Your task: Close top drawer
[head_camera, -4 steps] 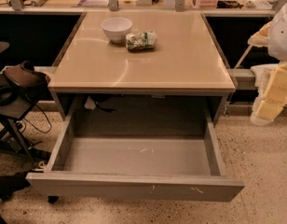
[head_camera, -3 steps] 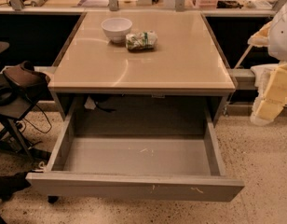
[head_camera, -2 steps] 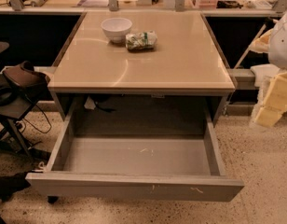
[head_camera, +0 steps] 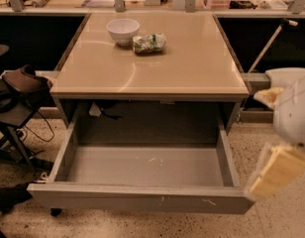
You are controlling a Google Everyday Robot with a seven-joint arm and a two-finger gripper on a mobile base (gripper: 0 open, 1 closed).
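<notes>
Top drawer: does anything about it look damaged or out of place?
The top drawer stands wide open, with small pale scratches on its front, right of centre. The end effector hangs beside its right front corner.

Warm yellowish indoor light from above, fairly dim overall. Worktop [head_camera: 192, 58] is the brightest area: broad soft sheen w/ a curved glare arc left of centre. Beneath it, deep shadow at the back of the top drawer [head_camera: 142, 197] cavity; drawer inside evenly lit. Recesses either side of the worktop go near black, no detail. Bowl [head_camera: 123, 30] & packet [head_camera: 149, 42] throw short soft shadows. Gripper [head_camera: 275, 171] at right edge, beside the drawer's front right corner, looks smeared & pale, outline indistinct. Whole frame soft, grainy; floor [head_camera: 281, 222] speckle muddy.
</notes>
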